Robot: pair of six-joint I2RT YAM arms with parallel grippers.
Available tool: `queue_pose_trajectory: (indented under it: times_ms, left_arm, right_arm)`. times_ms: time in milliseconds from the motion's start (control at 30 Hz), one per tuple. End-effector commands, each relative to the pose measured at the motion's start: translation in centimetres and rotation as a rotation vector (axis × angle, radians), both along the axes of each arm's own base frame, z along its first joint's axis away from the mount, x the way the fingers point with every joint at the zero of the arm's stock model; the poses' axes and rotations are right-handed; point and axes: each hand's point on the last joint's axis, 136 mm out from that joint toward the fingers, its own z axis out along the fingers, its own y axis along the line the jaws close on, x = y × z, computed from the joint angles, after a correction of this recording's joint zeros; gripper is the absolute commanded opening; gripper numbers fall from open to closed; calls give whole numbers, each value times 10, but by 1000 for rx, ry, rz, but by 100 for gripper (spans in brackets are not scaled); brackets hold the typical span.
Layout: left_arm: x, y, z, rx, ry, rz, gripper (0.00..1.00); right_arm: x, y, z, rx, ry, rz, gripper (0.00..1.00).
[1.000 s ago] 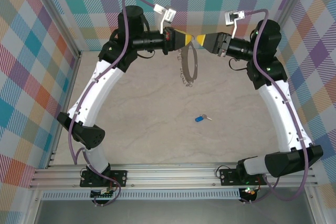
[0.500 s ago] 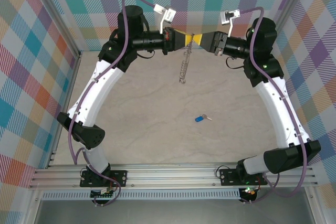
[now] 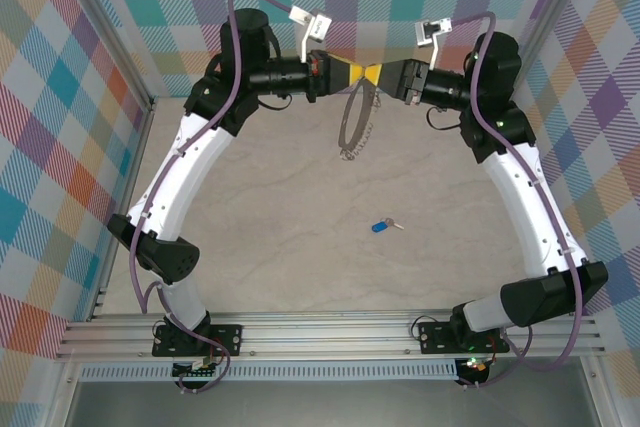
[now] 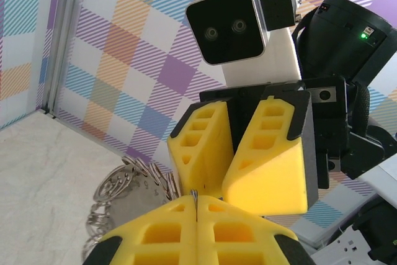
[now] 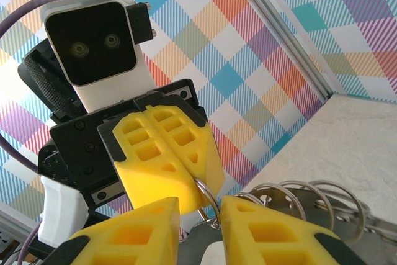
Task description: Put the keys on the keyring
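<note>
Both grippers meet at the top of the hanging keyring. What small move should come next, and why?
Probably close the right gripper onto the keyring beside the left gripper. The left is shut on the hoop's top, while the right's fingers stand apart with the wire between them; the blue key lies on the table.

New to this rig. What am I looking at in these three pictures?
Two robot arms are bolted at the near edge of a table, each ending in a yellow two-finger gripper. The wide picture comes from a fixed camera above and behind the arms. The other two come from a camera on each wrist, looking along its own gripper at the opposite one. The left gripper is shut on the top of the keyring, a thin hoop with small loops, which hangs above the table. The right gripper faces it, jaws apart around the wire. A blue-headed key lies on the table, untouched.
</note>
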Motion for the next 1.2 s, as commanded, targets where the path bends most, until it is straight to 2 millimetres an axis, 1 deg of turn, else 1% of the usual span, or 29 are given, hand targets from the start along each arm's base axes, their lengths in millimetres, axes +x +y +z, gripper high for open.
queue_pose_trajectory:
  times_ms: [0,100,200,233,333,433,533,633,667,733,767,800,867,933,1033,1100,1167]
  left_arm:
    - [-15,4,30,-60,-71,-39,0]
    - [-16,3,30,-62,-67,-51,0]
    - [-17,2,30,-66,-62,-59,0]
    - [-17,2,30,-67,-62,-61,0]
    - [-17,2,30,-67,-62,-60,0]
    - [-17,2,31,-67,-65,-57,0]
    - [-16,3,29,-61,-65,-53,0]
    - [-15,3,28,-58,-64,-47,0]
    - [-15,3,29,-59,-65,-46,0]
    - [-13,4,28,-56,-61,-30,0]
    - [-11,5,29,-56,-61,-14,3]
    - [-7,6,29,-54,-55,14,13]
    - [2,11,30,-58,-44,83,28]
    - [11,15,30,-75,-20,149,45]
    - [19,20,36,-140,39,212,55]
    - [22,22,42,-198,62,234,58]
    - [24,24,43,-239,91,258,60]
  right_arm:
    - [-12,10,13,9,-53,63,25]
    - [-10,11,12,10,-46,64,26]
    - [-7,12,10,5,-42,61,31]
    - [-6,12,10,3,-43,56,31]
    - [-5,11,9,0,-45,52,26]
    - [-6,11,8,-10,-49,47,25]
    - [-8,9,7,-20,-55,43,18]
    - [-10,8,7,-24,-57,40,3]
    - [-10,8,6,-26,-55,37,0]
    - [-12,7,6,-28,-58,36,0]
    - [-11,6,5,-30,-58,27,0]
    - [-10,5,4,-32,-57,15,0]
    - [-7,3,4,-28,-56,-14,0]
    - [-4,0,6,-17,-56,-46,0]
    - [-1,-4,12,10,-63,-90,0]
    - [0,-7,16,29,-68,-113,0]
    - [2,-11,19,47,-78,-153,0]
